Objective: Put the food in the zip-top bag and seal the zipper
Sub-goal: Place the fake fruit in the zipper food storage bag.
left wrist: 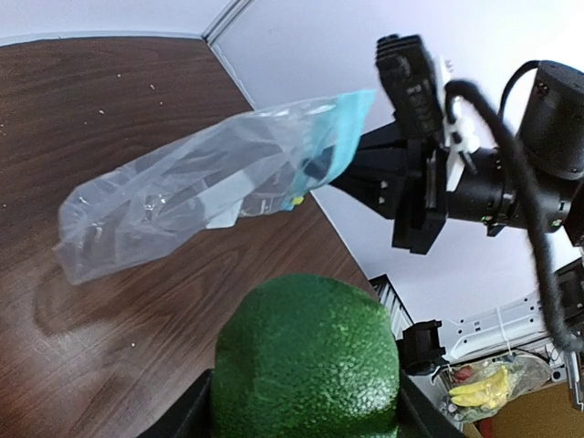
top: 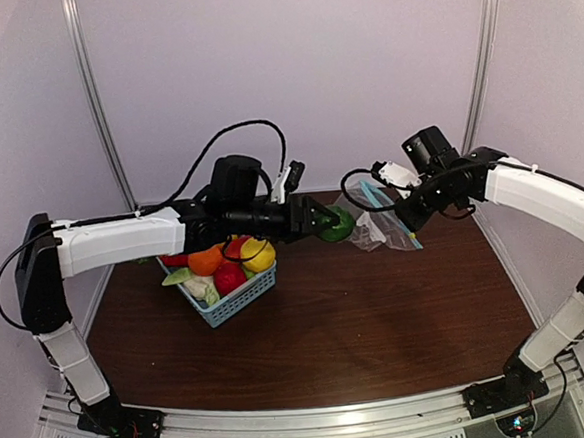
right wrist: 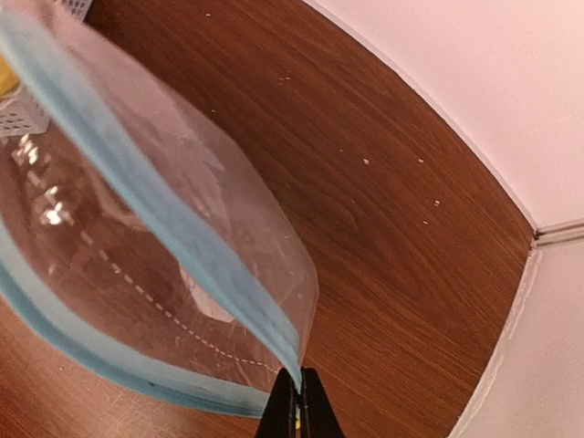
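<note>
My left gripper point(top: 324, 220) is shut on a round green piece of food point(left wrist: 306, 360) with bumpy skin and holds it above the table, just left of the zip-top bag point(top: 381, 223). In the left wrist view the green food fills the space between the black fingers point(left wrist: 182, 422). My right gripper point(right wrist: 299, 401) is shut on one side of the light-blue zipper point(right wrist: 164, 219) and holds the clear bag point(left wrist: 201, 192) off the table. The bag's mouth gapes open. More food lies in the basket: an orange one point(top: 207, 260), a red one point(top: 229, 278), a yellow one point(top: 258, 253).
The light-blue lattice basket point(top: 240, 301) stands at the table's left, under my left forearm. Pale walls close the back and both sides. My right arm's wrist camera point(left wrist: 547, 119) hangs close beyond the bag.
</note>
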Motion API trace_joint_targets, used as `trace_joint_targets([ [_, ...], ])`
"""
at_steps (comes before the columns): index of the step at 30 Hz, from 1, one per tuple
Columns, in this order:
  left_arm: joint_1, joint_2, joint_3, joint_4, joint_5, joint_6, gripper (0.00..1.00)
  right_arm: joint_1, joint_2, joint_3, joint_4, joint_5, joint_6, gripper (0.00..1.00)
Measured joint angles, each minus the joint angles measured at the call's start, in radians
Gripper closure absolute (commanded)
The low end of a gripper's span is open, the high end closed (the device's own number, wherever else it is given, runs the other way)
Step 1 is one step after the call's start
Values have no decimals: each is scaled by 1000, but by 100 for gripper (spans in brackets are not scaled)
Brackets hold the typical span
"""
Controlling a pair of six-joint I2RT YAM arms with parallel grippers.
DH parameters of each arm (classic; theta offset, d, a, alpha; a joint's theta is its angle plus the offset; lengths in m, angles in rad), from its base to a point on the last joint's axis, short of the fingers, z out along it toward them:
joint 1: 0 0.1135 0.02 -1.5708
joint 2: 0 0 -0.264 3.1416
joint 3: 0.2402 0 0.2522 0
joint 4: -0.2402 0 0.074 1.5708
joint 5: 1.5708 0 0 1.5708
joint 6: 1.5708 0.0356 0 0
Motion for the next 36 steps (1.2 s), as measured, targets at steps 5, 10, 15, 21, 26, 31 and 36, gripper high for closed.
trace_joint_targets([
  [5, -19, 81, 0, 131, 16, -61, 76, -53, -68, -30, 14, 152, -37, 100],
  [10, -53, 108, -6, 250, 13, -108, 78, -45, -18, -83, 16, 132, -26, 100],
  [15, -74, 155, -18, 365, 14, -164, 79, -27, 126, -84, -3, -53, 18, 100],
  [21, -78, 215, -27, 426, -10, -216, 84, -28, 195, -48, -27, -242, 74, 100],
  [26, -78, 219, -35, 476, -26, -251, 85, -36, 194, -40, -39, -301, 105, 100],
  [31, -80, 222, -76, 581, -30, -281, 84, -39, 175, -39, -39, -307, 115, 100],
  [36, -99, 169, -237, 673, -29, -239, 82, -39, 143, -39, -32, -331, 121, 100],
])
